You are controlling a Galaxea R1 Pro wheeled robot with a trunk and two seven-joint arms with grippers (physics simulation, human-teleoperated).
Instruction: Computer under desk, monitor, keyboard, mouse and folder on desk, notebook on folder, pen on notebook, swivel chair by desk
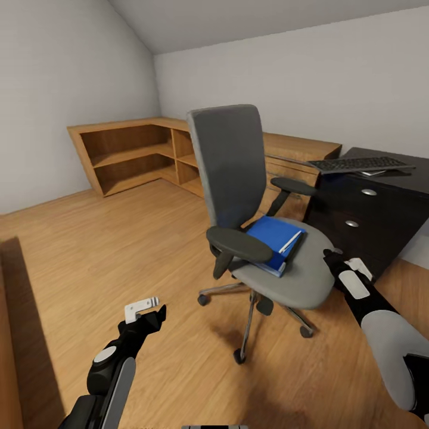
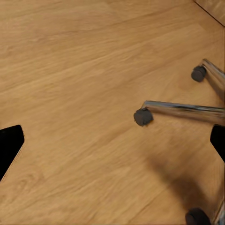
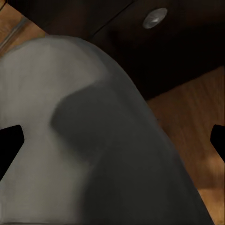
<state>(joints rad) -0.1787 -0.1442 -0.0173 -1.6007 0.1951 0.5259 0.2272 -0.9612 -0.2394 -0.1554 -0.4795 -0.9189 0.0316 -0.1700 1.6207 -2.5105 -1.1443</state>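
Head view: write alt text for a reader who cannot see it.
A grey swivel chair stands on an oak floor with a blue folder lying on its seat. The right gripper is at the seat's edge; the left gripper hangs over bare floor. Behind are a black drawer cabinet with a keyboard on top, and wooden shelving.

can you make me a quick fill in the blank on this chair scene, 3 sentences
1. The blue folder lies on the seat of the ____.
2. The keyboard rests on top of the black ____.
3. The right gripper is at the rim of the chair's ____.

Missing words: swivel chair; cabinet; seat
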